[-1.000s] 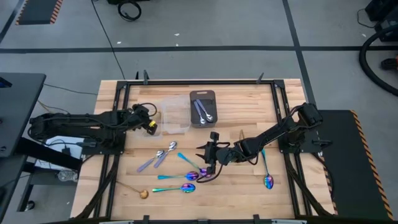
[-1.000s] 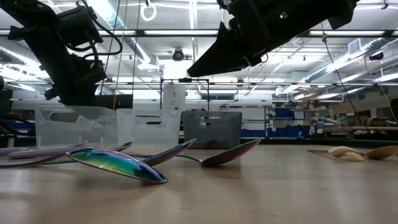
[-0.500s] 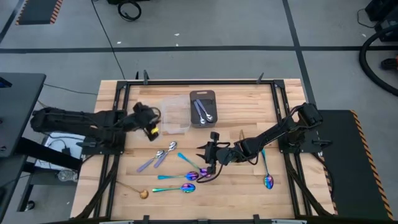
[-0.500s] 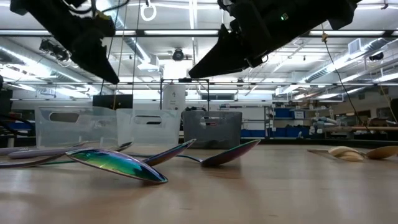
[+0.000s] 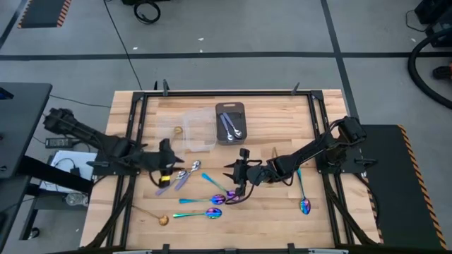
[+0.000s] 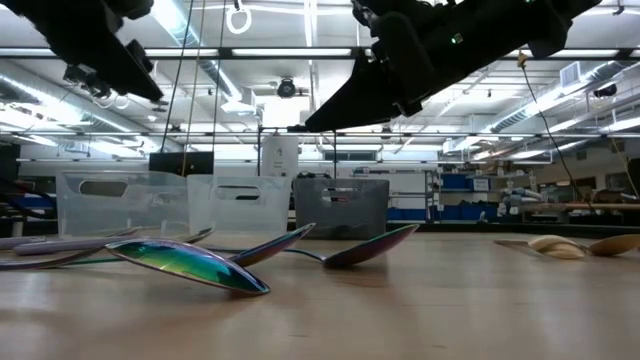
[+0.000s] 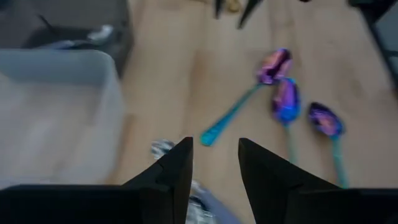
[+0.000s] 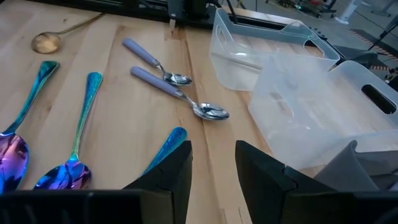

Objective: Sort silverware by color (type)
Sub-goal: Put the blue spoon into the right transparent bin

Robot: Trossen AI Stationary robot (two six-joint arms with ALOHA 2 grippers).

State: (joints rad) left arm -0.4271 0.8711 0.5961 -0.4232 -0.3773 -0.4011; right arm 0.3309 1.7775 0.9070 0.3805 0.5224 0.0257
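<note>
Down at the near edge of the table (image 5: 282,229), close to the left corner: a gold spoon (image 5: 162,219), all alone.

Just past it, in the middle: three rainbow spoons (image 5: 215,212), bunched together, bowls near each other, handles pointing left and away. In the low view, the closest one lying bowl down on the wood.

Off to the right, well apart from the bunch: a lone rainbow spoon (image 5: 305,206), handle pointing away.

Over the middle bunch: the right gripper (image 5: 236,185). Fingers spread apart. Holding nothing.

A little farther and to the left: two silver spoons (image 5: 185,173) with pale purple handles, side by side, on a slant.

Right by their handles: the left gripper (image 5: 167,168). Fingers apart too, with a clear gap. Nothing in it.

Farther back, past the middle of the table: two clear bins (image 5: 200,134), just beside each other.

Inside the left one: a small gold spoon.

Just right of the bins, near the far edge: a dark tray (image 5: 230,108). Inside it, a silver pair (image 5: 233,127) of spoons, lying close together.
</note>
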